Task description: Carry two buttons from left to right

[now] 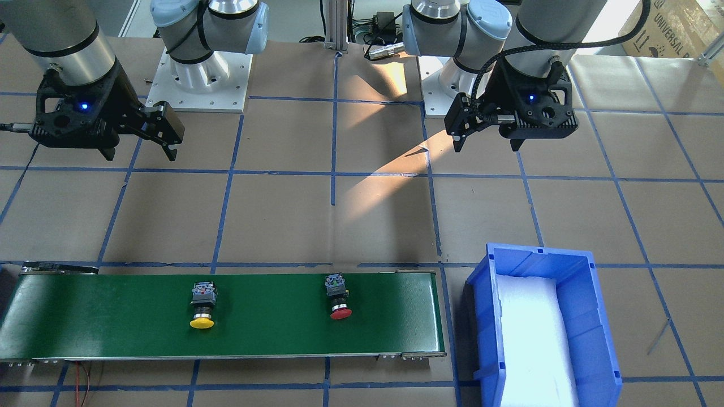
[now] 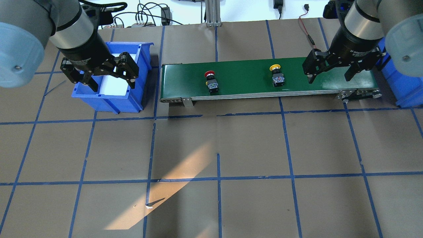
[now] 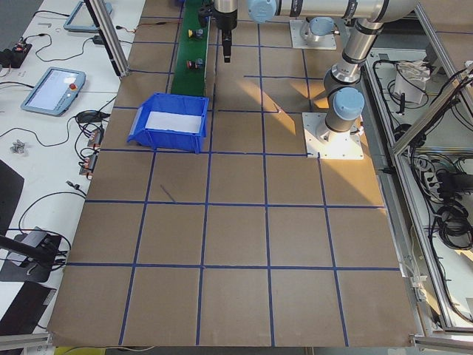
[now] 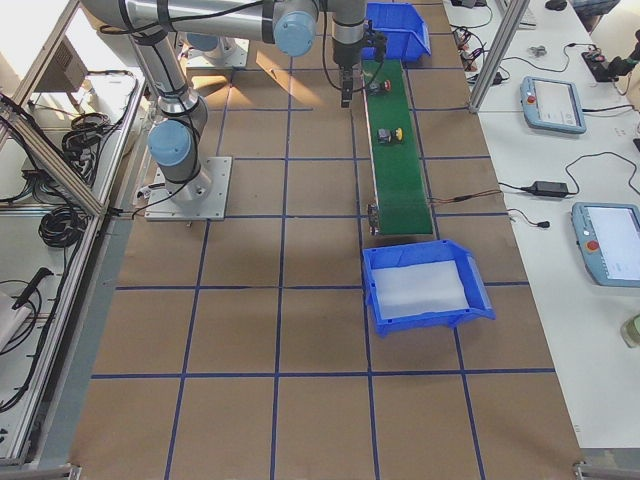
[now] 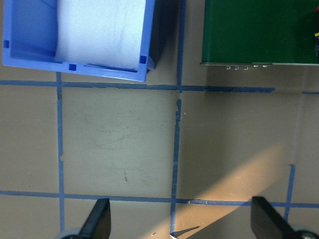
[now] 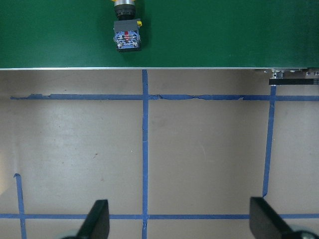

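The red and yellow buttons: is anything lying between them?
No, only bare green conveyor belt separates the red button and yellow button, per the overhead view.

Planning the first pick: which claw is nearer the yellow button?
Right. The right claw hangs beside the belt near the yellow button; the left claw is off by the blue bin.

Light is bright and even, with a warm slanting sun patch (image 2: 178, 185) on the brown paper-covered table (image 2: 251, 148) and blown-out glare on the white foam pad (image 1: 529, 333) in the blue plastic bin (image 1: 599, 316).
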Action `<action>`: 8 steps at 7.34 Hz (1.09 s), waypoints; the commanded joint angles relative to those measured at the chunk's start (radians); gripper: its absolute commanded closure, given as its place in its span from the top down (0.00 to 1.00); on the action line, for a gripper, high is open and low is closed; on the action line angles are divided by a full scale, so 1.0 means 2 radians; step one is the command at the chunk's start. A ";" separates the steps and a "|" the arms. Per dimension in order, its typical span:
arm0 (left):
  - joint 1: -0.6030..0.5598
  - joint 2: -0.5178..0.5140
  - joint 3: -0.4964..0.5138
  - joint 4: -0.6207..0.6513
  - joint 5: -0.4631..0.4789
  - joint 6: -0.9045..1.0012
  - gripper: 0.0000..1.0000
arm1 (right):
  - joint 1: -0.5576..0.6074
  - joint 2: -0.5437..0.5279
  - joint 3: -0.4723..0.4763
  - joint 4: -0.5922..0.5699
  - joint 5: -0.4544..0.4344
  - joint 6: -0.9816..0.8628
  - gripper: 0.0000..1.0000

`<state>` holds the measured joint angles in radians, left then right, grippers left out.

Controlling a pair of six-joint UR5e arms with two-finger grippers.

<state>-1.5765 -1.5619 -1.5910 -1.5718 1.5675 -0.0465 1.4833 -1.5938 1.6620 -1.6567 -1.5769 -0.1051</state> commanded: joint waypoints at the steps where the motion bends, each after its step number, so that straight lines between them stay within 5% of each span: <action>1: 0.000 0.002 -0.004 0.001 0.002 0.000 1.00 | 0.000 -0.001 0.000 0.001 0.000 0.000 1.00; 4: 0.000 0.004 -0.005 0.001 0.009 -0.001 1.00 | -0.002 0.005 -0.006 -0.001 0.001 -0.008 1.00; 8: 0.000 0.005 -0.008 0.001 0.009 -0.001 1.00 | -0.076 0.095 -0.052 -0.038 -0.023 -0.041 1.00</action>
<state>-1.5769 -1.5527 -1.6041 -1.5693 1.5861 -0.0475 1.3934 -1.4508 1.5919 -1.7237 -1.6199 -0.1666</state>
